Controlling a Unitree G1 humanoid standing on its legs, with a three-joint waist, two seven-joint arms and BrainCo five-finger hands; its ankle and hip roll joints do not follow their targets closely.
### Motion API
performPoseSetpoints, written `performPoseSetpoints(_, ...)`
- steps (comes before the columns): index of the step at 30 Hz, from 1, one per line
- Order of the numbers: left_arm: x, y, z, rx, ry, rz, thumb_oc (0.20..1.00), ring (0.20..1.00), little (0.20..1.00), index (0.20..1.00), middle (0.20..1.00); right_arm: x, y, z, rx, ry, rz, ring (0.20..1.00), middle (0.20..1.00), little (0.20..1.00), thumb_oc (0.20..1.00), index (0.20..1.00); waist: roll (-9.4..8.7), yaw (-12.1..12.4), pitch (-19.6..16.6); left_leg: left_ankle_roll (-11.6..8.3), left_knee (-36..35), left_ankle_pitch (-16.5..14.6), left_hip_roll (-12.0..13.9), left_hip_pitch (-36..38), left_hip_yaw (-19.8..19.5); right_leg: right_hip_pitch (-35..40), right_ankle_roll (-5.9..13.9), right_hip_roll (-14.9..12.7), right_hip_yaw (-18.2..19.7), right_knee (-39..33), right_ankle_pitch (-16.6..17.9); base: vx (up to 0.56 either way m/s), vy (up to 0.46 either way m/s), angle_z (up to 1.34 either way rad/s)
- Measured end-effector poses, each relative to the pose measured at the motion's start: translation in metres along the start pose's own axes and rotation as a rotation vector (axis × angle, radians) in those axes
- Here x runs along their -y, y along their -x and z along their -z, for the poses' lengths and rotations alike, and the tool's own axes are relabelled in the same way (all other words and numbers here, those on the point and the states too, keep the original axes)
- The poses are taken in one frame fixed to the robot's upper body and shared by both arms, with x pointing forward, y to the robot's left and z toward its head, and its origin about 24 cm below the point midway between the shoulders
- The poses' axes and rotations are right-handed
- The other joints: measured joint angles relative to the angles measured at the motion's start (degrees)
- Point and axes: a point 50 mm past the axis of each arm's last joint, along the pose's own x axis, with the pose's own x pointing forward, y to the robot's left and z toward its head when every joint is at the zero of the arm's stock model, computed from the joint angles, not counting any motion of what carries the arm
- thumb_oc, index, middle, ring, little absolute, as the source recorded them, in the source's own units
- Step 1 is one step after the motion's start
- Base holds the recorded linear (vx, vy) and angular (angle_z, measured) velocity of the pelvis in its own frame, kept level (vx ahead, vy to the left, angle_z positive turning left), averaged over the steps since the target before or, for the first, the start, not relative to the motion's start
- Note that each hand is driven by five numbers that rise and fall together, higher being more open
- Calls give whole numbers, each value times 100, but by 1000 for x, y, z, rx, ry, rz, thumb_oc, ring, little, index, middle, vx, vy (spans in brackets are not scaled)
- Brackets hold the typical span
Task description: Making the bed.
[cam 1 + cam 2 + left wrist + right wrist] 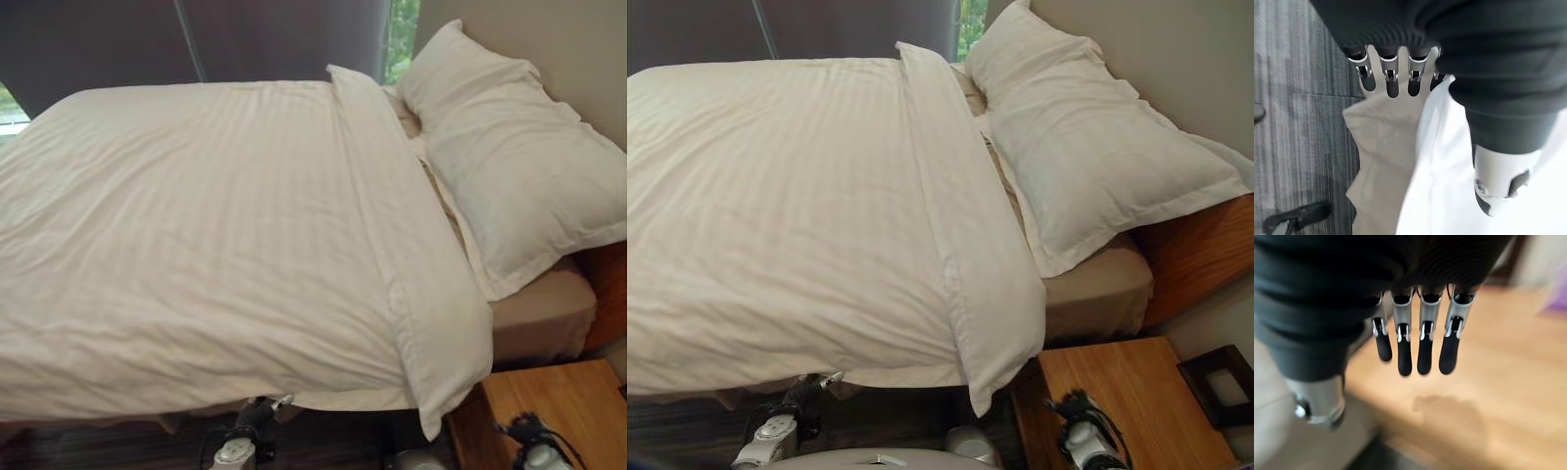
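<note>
Along the near edge of the bed (549, 313), the white duvet (196, 245) lies spread flat, its folded-back band (392, 225) running near to far just left of the pillow (509, 166). The left hand (1396, 68) hangs just below the duvet's near hem, fingers straight and holding nothing, so it is the nearer one. The right hand (1415, 342), also open and empty, hovers over the wooden nightstand (1127, 392), right of the bed. The left wrist view shows the beige sheet (1381, 161) hanging under the hem.
</note>
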Motion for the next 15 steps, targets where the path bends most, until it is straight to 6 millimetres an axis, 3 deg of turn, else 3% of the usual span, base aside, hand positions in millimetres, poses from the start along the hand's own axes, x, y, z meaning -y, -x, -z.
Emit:
performPoseSetpoints(2, -1, 1, 2, -2, -22, 12, 1000, 1000, 1000, 1000, 1000, 15, -4, 23, -112, 13, 22, 1000, 1000, 1000, 1000, 1000, -25, 9, 5, 2, 1, 2, 6, 16, -54, 43, -8, -2, -48, -1, -17, 3, -3, 14)
performPoseSetpoints(4, -5, 2, 2, 0, -28, 6, 1000, 1000, 1000, 1000, 1000, 37, -8, 28, -132, -28, 82, 1000, 1000, 1000, 1000, 1000, -97, 30, 50, 39, 0, 39, 0, 3, -123, 51, -8, -19, -95, -1, -19, 5, 5, 12)
performPoseSetpoints(8, -8, 1, -1, 7, -26, 12, 1000, 1000, 1000, 1000, 1000, 69, -14, -10, 25, -130, 188, 1000, 1000, 1000, 1000, 1000, -239, 14, 138, 46, 0, 62, -1, -3, -118, 41, -1, -24, -115, -1, -23, -1, 3, -1)
performPoseSetpoints(11, -7, 2, -1, 15, -12, 16, 1000, 1000, 1000, 1000, 1000, 99, 1, -73, 354, -274, 289, 1000, 1000, 1000, 1000, 1000, -284, -81, 203, 58, 0, 90, -2, -9, -90, 13, 2, -26, -92, -2, -25, 5, 6, -4)
performPoseSetpoints(12, -5, 1, -5, 25, -13, 21, 1000, 1000, 1000, 1000, 1000, 100, 0, -76, 356, -274, 292, 297, 297, 297, 297, 297, -322, -49, 202, 59, -1, 90, 5, -10, -94, 17, 15, -23, -104, -2, -35, 0, 0, 0)
performPoseSetpoints(13, -3, -1, -12, 46, -9, 27, 1000, 1000, 1000, 1000, 1000, 101, 0, -77, 347, -279, 287, 200, 200, 200, 200, 200, -362, -8, 185, 60, 1, 92, 8, -5, -102, 19, 31, -15, -133, -2, -47, 39, 32, 14)
performPoseSetpoints(15, -3, -1, -12, 52, 22, 15, 1000, 1000, 1000, 1000, 1000, 117, 20, -102, 496, -427, 312, 200, 200, 200, 200, 200, -337, -60, 195, 51, 1, 99, -2, -4, -102, 6, 33, -22, -120, -1, -48, 29, 20, 0)
